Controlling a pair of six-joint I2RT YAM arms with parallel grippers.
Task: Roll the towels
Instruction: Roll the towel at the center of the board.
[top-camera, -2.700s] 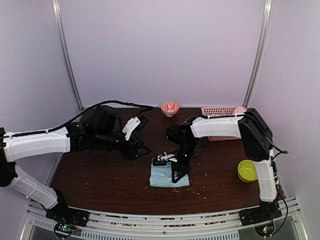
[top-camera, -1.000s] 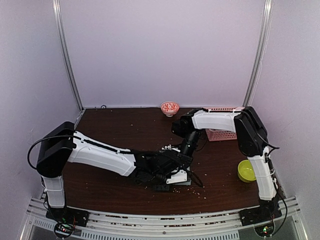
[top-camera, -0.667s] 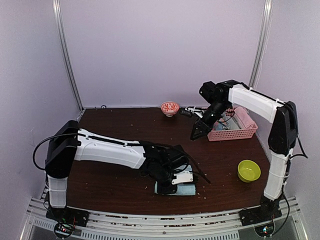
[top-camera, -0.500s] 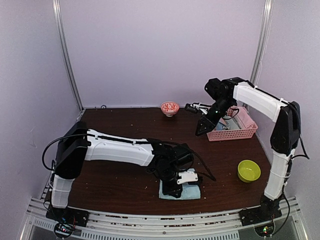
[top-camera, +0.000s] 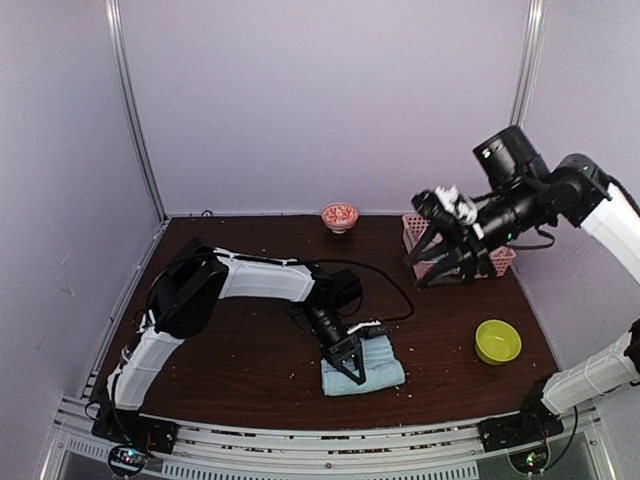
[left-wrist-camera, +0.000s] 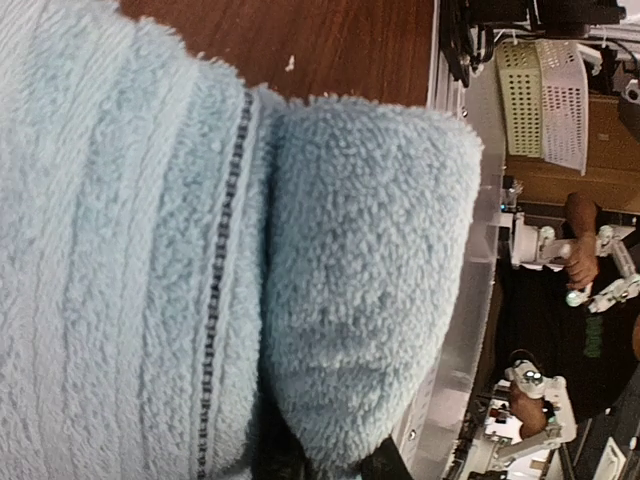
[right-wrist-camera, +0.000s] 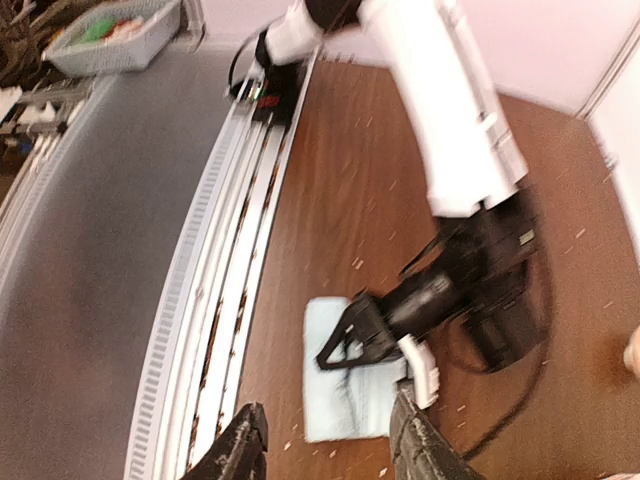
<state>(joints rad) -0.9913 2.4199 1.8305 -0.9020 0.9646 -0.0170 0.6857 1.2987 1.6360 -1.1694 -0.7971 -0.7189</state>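
Note:
A folded light-blue towel (top-camera: 378, 368) lies near the front of the brown table. My left gripper (top-camera: 352, 366) reaches down onto its left part. In the left wrist view the towel (left-wrist-camera: 360, 250) fills the left and middle of the frame, and a thick fold of it sits pinched between the dark fingertips (left-wrist-camera: 385, 465) of the left gripper (left-wrist-camera: 325, 465) at the bottom. My right gripper (top-camera: 445, 272) hangs high in the air in front of the basket, open and empty. In its blurred view the right gripper (right-wrist-camera: 330, 450) looks down on the towel (right-wrist-camera: 345, 410) and the left gripper (right-wrist-camera: 365, 330).
A pink lattice basket (top-camera: 412, 230) stands at the back right, partly behind my right gripper. A lime-green bowl (top-camera: 497, 341) sits at the right. A small red-and-white bowl (top-camera: 340, 215) is at the back edge. Crumbs dot the table; the metal rail (right-wrist-camera: 230, 300) runs along its front.
My right arm has swung up and to the right, away from the table, and its jaws have widened. My left gripper has closed on the towel, which has shifted slightly.

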